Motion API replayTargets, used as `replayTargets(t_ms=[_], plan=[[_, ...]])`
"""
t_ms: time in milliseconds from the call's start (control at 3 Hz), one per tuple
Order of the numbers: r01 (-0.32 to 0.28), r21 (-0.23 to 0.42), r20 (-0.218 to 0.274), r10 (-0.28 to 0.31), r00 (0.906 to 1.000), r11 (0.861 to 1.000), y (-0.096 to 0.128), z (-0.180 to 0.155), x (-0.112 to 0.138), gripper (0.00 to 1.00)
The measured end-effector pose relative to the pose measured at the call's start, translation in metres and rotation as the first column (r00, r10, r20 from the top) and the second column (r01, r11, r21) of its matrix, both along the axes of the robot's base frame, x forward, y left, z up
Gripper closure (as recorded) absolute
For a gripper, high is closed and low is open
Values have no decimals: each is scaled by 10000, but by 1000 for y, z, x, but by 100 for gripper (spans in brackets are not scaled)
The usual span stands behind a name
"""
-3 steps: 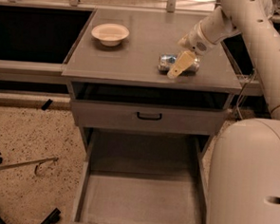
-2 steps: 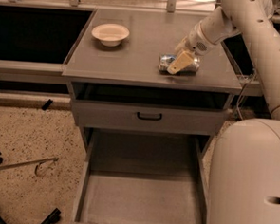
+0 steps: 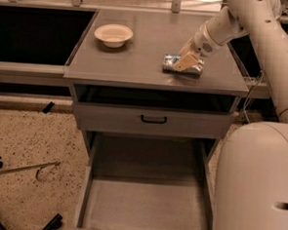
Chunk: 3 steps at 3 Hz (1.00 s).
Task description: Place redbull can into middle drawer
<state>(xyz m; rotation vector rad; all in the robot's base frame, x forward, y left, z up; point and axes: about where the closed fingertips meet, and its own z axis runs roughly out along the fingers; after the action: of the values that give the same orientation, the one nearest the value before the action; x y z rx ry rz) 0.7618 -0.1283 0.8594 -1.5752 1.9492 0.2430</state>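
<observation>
The redbull can (image 3: 170,63) lies on its side on the gray cabinet top (image 3: 138,48), near the right front. My gripper (image 3: 187,61) reaches down from the upper right and rests over the can's middle, touching it. The middle drawer (image 3: 143,202) is pulled wide open below, its bare flat floor showing with nothing in it.
A cream shallow bowl (image 3: 113,35) sits at the back left of the top. A closed gray drawer front with a small black handle (image 3: 153,119) is just under the top. My white arm and base (image 3: 257,182) fill the right side. Speckled floor with black stands lies at left.
My gripper has shifted slightly left and lower over the can. The can still lies on the top and the drawer stays open.
</observation>
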Motion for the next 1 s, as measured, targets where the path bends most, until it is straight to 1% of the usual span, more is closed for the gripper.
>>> replayTargets(t_ms=[333,667,1000], plan=[[-138,-216,147,141,9998,9997,7,4,-11,100],[148,-402,1450,-88,9894,9991,5,56,-44,100],[575,-196,3059,-488,9508,9982,2,115,-90,100]])
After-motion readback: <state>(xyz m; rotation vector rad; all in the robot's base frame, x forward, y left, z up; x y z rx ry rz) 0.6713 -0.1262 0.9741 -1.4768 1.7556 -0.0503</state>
